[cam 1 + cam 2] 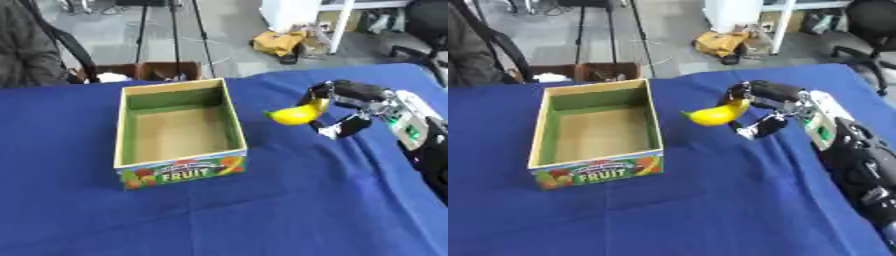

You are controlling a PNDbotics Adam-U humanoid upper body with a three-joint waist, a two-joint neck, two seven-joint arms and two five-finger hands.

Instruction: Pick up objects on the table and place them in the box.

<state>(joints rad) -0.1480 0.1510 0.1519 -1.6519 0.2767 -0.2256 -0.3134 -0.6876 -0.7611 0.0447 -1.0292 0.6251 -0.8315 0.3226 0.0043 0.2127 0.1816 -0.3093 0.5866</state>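
— Where do we have the box (179, 165)?
— On the table (289, 210), left of centre, with nothing in it that we can see.
— And the banana (296, 114)?
— Just right of the box, in our right hand (350, 100), off the cloth.

Only readable text anywhere here is on the cardboard box (179, 172): its front panel says "FRUIT" in big yellow-white caps, sitting on a green band with little fruit pictures around it. There's a smaller line of lettering arched above that word, but it's too blurry to make out.
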